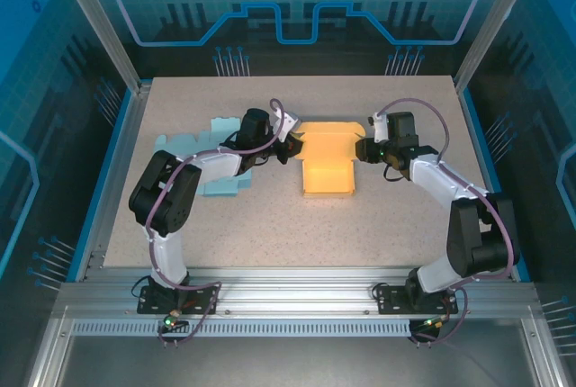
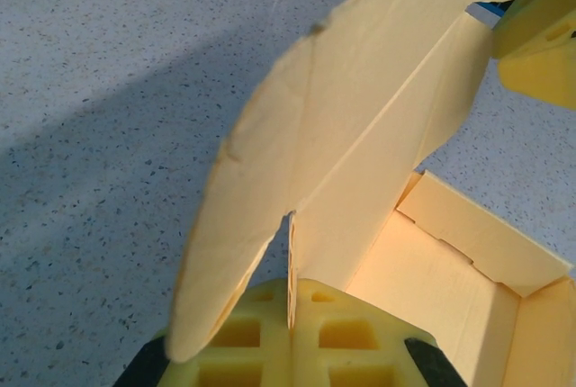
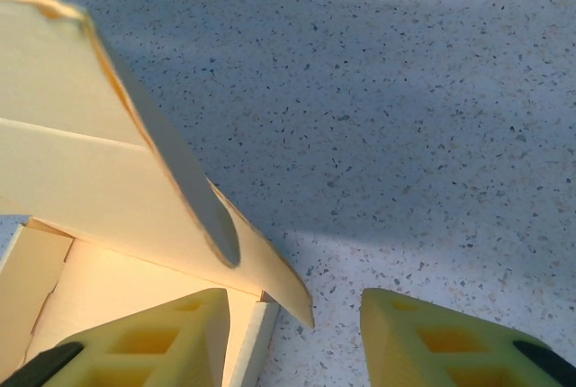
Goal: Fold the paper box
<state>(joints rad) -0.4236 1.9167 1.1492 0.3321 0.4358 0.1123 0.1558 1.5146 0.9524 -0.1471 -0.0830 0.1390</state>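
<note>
Pinching the paper box (image 1: 326, 166) by its raised flap in the tightly closed left gripper (image 2: 290, 301), right gripper (image 3: 292, 301) spread just beside the opposite wall, probably light, crease-prone card, so best grabbed near folds.

a speckled beige tabletop (image 1: 270, 225) with a blue-edged rim. a yellow paper box (image 1: 328, 171) sits on it near the middle, partly folded with flaps raised, and a pale blue paper cutout (image 1: 220, 187) lies flat just to its left.
</note>
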